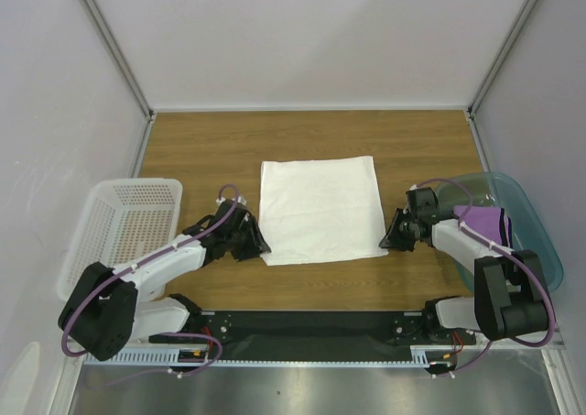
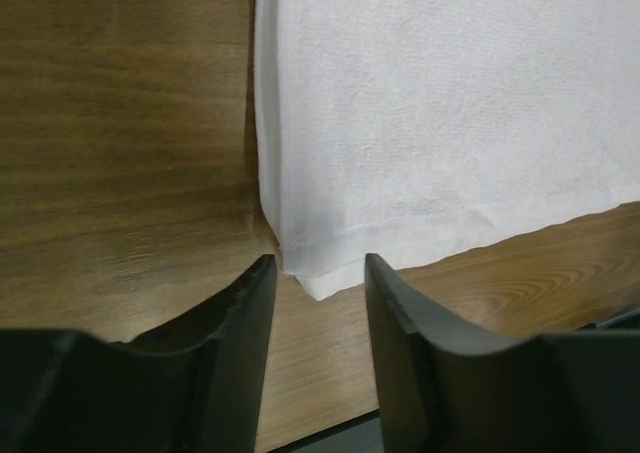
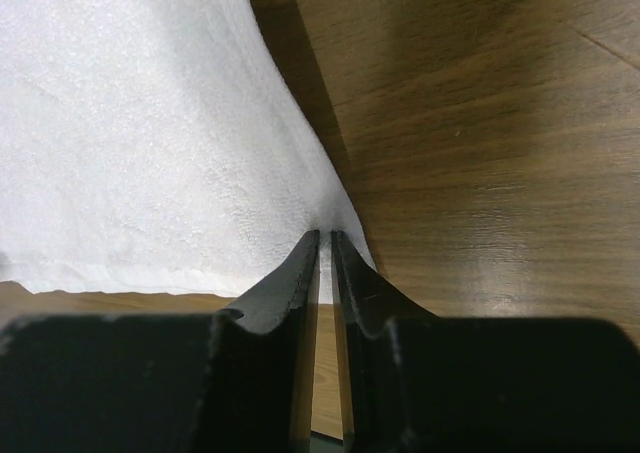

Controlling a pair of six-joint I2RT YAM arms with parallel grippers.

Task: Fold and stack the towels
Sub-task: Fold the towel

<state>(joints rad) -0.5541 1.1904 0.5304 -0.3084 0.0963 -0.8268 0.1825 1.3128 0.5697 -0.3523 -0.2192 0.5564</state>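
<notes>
Only one purple towel (image 1: 487, 221); one white towel (image 1: 319, 209), right tool (image 3: 325, 236) tight on it; left tool (image 2: 320, 265) open

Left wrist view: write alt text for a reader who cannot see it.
The left gripper is open, with one dark finger on each side of the near corner of a white towel. It is not clamping the corner. The towel lies flat on a wooden table.

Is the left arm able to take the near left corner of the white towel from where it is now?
Probably yes. The left gripper is open, and the corner of the white towel lies on the table right before its fingertips, with nothing between.
</notes>
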